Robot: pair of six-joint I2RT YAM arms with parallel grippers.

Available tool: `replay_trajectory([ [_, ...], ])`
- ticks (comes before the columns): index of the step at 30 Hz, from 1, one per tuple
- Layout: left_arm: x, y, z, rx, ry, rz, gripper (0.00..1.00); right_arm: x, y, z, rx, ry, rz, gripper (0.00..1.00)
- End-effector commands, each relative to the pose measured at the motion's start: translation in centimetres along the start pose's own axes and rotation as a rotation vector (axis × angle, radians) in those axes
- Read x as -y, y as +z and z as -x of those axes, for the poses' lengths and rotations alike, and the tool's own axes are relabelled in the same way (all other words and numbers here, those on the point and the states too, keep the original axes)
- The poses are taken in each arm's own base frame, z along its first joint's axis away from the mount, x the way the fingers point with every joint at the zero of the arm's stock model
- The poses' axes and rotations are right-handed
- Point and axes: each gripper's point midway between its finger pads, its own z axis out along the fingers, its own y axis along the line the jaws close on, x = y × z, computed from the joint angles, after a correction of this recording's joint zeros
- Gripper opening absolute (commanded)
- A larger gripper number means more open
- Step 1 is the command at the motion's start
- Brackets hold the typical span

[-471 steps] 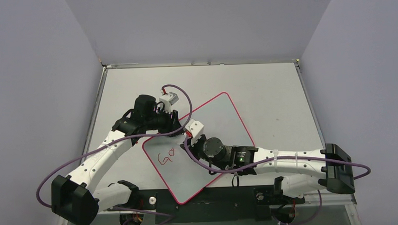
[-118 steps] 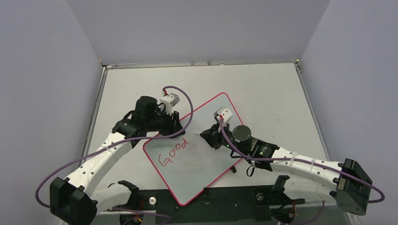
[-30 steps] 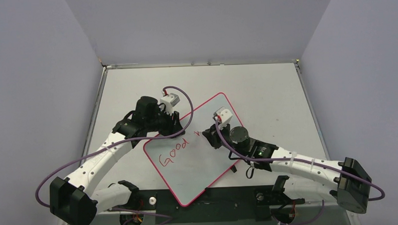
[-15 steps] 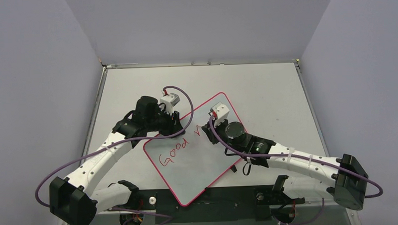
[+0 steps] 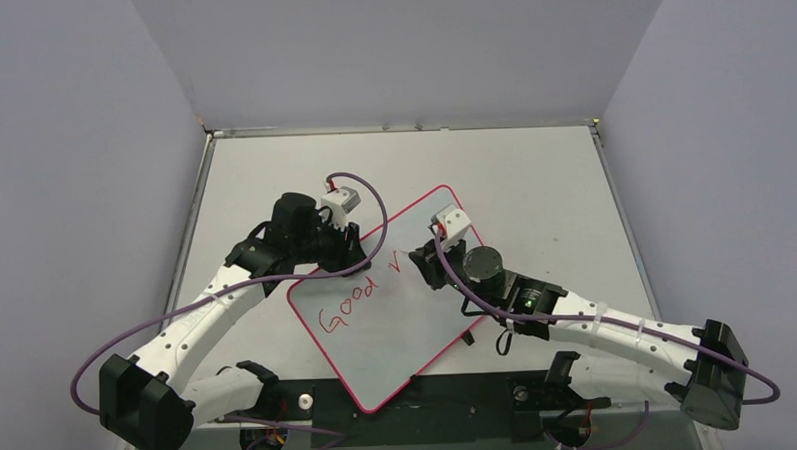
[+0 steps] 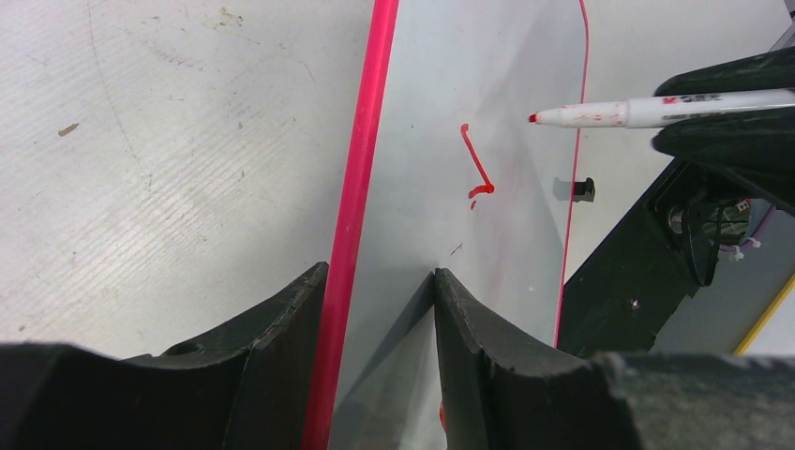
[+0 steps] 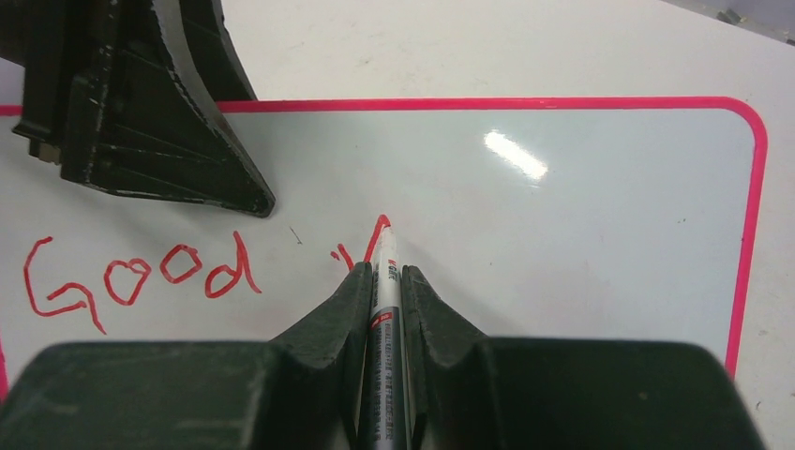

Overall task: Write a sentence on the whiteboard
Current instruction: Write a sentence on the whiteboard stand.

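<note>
Pale grey table (image 5: pixel 533 170) lies under the whiteboard (image 5: pixel 388 335), which sits askew between your two arms. Your right gripper (image 7: pixel 385 270) is clamped on the marker (image 7: pixel 384 319). The marker tip is just ahead of the fingertips, at the top of a "v" stroke. The sentence (image 7: pixel 141 277) reads "Good" so far, off to the left of that tip. Your left gripper (image 6: pixel 380 277) has its jaws apart, straddling the pink frame (image 6: pixel 356 187). You look to be starting the second word. Next, carry the tip rightward with light, even contact.
</note>
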Motion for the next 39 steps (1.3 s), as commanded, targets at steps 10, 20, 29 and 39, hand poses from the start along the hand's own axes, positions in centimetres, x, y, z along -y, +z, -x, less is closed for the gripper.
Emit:
replay_trajectory([
  [10, -1.8, -0.5, 1.4, 0.059, 0.079, 0.100, 0.00, -0.3, 1.6, -0.2, -0.002, 0.005, -0.020, 0.00],
  [20, -1.8, -0.5, 1.5, 0.059, 0.079, 0.098, 0.00, 0.3, 2.2, -1.8, -0.035, -0.007, -0.051, 0.00],
  [29, -1.7, -0.5, 1.5, 0.060, 0.079, 0.098, 0.00, 0.5, 1.0, -2.8, -0.055, 0.015, -0.048, 0.00],
  [39, -1.7, -0.5, 1.5, 0.062, 0.080, 0.094, 0.00, -0.5, -0.2, -4.3, -0.077, 0.025, -0.026, 0.00],
])
